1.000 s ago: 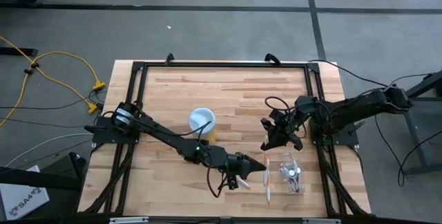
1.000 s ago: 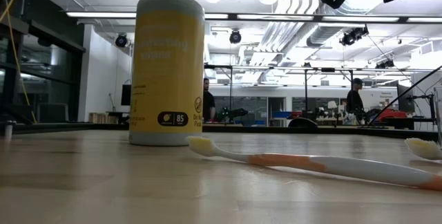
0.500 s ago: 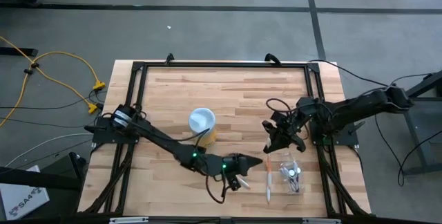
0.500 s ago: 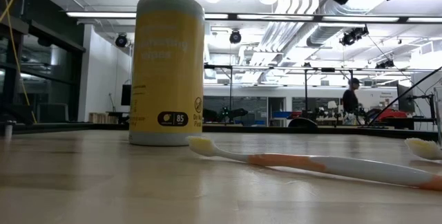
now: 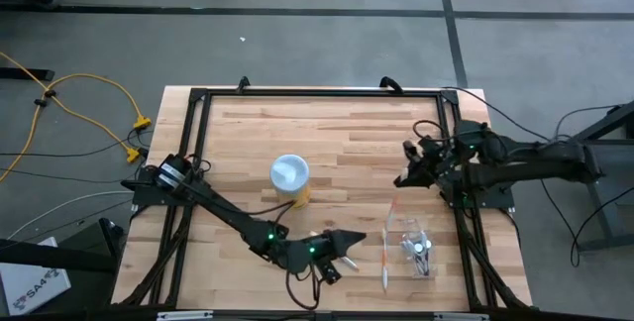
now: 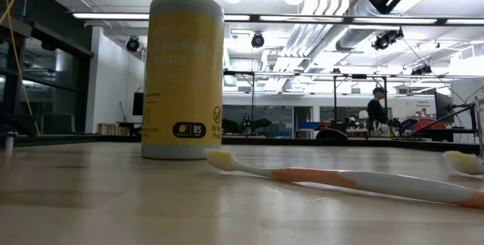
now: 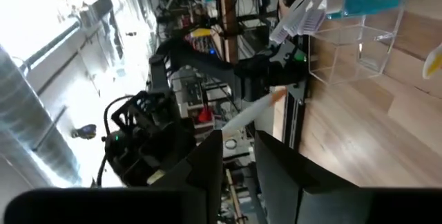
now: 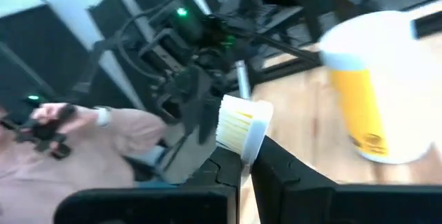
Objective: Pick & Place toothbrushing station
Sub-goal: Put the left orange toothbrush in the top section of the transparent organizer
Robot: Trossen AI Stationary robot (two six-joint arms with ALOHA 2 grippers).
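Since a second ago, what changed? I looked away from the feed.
The right gripper, shut on a toothbrush, drew back toward the table's right edge. The left gripper hardly moved. The yellow canister, the orange toothbrush and the clear holder stayed put.

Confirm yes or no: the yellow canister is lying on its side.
No, the yellow canister stands upright on the table in the low view.

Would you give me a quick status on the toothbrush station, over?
Right gripper shut on toothbrush, raised. Left gripper left of holder. Orange toothbrush flat on table by holder. Holder looks unobstructed.
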